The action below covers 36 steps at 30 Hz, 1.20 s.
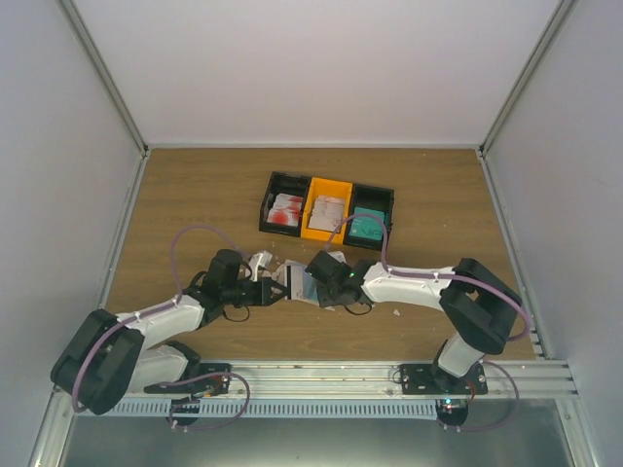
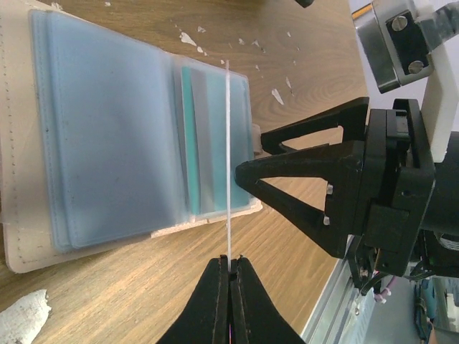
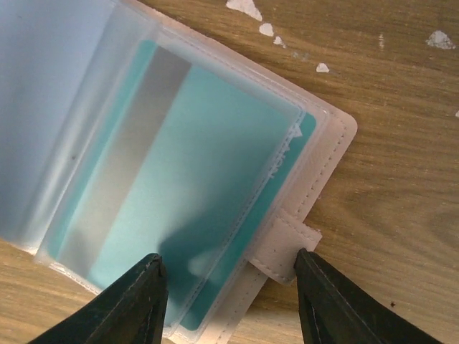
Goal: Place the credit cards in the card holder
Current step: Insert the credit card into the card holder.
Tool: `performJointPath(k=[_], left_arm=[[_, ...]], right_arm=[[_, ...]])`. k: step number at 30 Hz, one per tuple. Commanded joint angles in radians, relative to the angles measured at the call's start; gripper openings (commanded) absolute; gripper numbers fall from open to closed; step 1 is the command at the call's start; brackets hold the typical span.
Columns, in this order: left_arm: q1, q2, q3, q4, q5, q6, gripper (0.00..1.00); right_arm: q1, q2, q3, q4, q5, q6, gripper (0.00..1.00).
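Note:
The beige card holder (image 2: 21, 143) lies open on the wood, its clear pockets facing up; it also shows in the right wrist view (image 3: 326, 154) and in the top view (image 1: 304, 285). A teal credit card (image 3: 208, 179) with a grey stripe sits inside a right-hand pocket. My left gripper (image 2: 231, 259) is shut on a thin pale sheet (image 2: 228, 143) seen edge-on over the holder's right half; I cannot tell whether it is a card or a pocket leaf. My right gripper (image 3: 229, 287) is open, its fingers straddling the holder's corner and snap tab (image 3: 283, 247).
Joined bins stand at the back: a black bin (image 1: 268, 199) with red-and-white cards (image 1: 285, 212), an orange bin (image 1: 313, 219) with pale cards (image 1: 328, 212), a black bin (image 1: 387, 209) with teal cards (image 1: 367, 227). White scraps (image 3: 244, 7) lie on the wood. The metal rail (image 1: 321, 375) runs along the near edge.

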Motion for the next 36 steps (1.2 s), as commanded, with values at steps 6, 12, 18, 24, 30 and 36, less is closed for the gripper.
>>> performJointPath(k=[6,12,18,24,30,36], left_arm=[[0.002,0.089,0.014,0.122,0.037,-0.007,0.0],[0.002,0.186,0.041,0.173,0.106,-0.022,0.0],[0.002,0.243,0.06,0.195,0.119,-0.016,0.0],[0.003,0.254,0.076,0.187,0.112,-0.011,0.0],[0.006,0.252,0.101,0.153,0.095,0.01,0.0],[0.014,0.294,0.155,0.092,0.091,0.057,0.0]], right_arm=[[-0.05,0.004,-0.051,0.009,0.004,0.015,0.43],[-0.105,-0.026,-0.102,0.066,-0.079,-0.073,0.42],[-0.134,-0.067,-0.111,0.067,-0.089,-0.096,0.42],[-0.136,-0.116,-0.062,0.053,-0.072,-0.111,0.49],[-0.135,-0.085,-0.035,0.058,-0.052,-0.086,0.56],[-0.135,-0.022,-0.04,0.047,-0.037,-0.038,0.55]])
